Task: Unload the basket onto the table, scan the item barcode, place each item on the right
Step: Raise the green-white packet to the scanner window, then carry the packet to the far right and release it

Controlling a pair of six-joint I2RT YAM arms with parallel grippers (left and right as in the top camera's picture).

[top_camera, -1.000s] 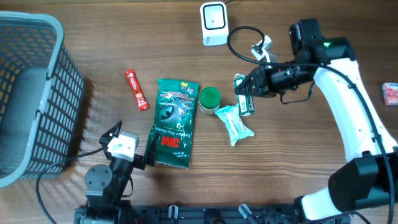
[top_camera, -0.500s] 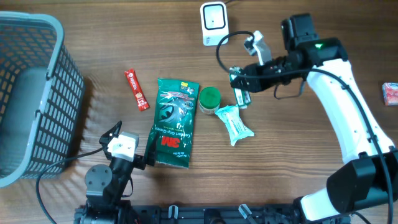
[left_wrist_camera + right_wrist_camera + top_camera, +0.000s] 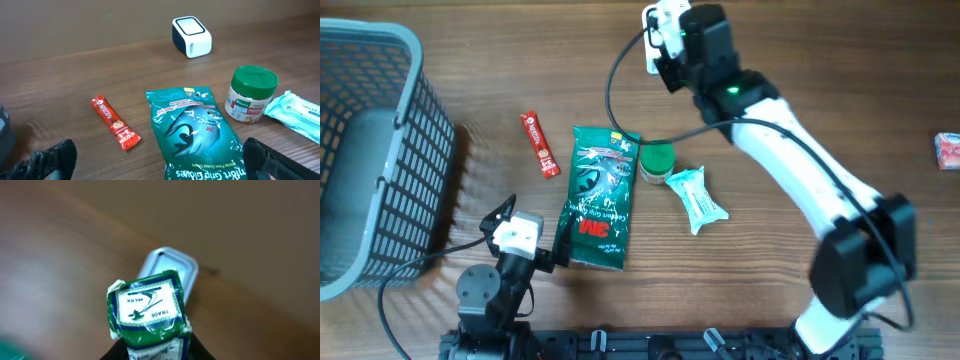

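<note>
My right gripper [image 3: 670, 45] is shut on a small green-and-white box [image 3: 147, 307] marked "TRADE MARK". It holds the box just above the white barcode scanner [image 3: 170, 267], which stands at the back of the table [image 3: 650, 62] and also shows in the left wrist view [image 3: 191, 36]. From overhead the arm hides the box and most of the scanner. My left gripper [image 3: 160, 167] stands wide open near the front edge, with nothing between its fingers. It hovers over the bottom end of a green 3M gloves pack [image 3: 192, 130].
A red Nescafe sachet [image 3: 539, 144], the gloves pack [image 3: 601, 195], a green-lidded jar [image 3: 656, 160] and a wipes pack [image 3: 697, 198] lie mid-table. A grey basket [image 3: 370, 150] stands at the left. A red packet [image 3: 948, 149] sits at the right edge.
My right arm has swung the box left and back, from beside the jar to over the scanner. The left arm has not moved.
</note>
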